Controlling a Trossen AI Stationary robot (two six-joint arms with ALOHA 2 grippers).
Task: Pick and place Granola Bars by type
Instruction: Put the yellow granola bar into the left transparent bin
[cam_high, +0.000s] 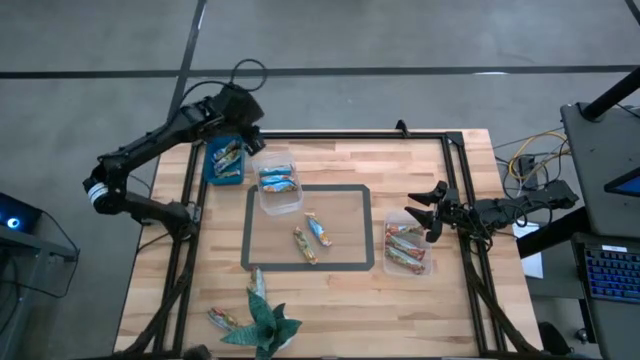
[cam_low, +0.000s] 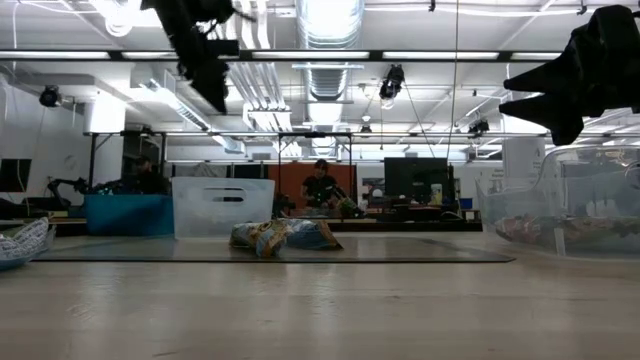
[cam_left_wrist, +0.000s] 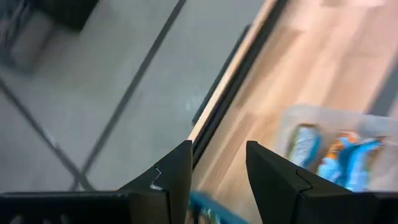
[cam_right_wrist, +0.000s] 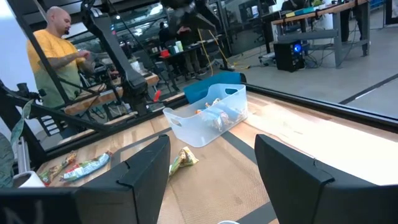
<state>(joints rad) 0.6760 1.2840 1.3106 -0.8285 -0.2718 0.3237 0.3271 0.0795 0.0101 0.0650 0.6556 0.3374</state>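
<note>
Two granola bars, one brown (cam_high: 304, 245) and one blue (cam_high: 318, 230), lie flat inside the taped rectangle (cam_high: 247, 230) at the table's middle. A clear tub (cam_high: 281, 188) holds blue bars (cam_left_wrist: 339, 158). At the far left corner a blue bin (cam_high: 224, 162) holds brown-gold bars. A clear tub at the right (cam_high: 407, 248) holds brown-red bars. Two more bars lie near the front left. My left gripper (cam_left_wrist: 217, 165) hangs high over the blue bin's far edge, open, with nothing between its fingers. My right gripper (cam_high: 425, 212) waits open just beyond the right tub, at the right edge.
A green leafy plant (cam_high: 264, 320) stands near the front edge beside the loose bars. Black frame rails (cam_high: 190, 220) run along the table's left, far and right edges. People stand at benches in the room beyond the table (cam_right_wrist: 53, 56).
</note>
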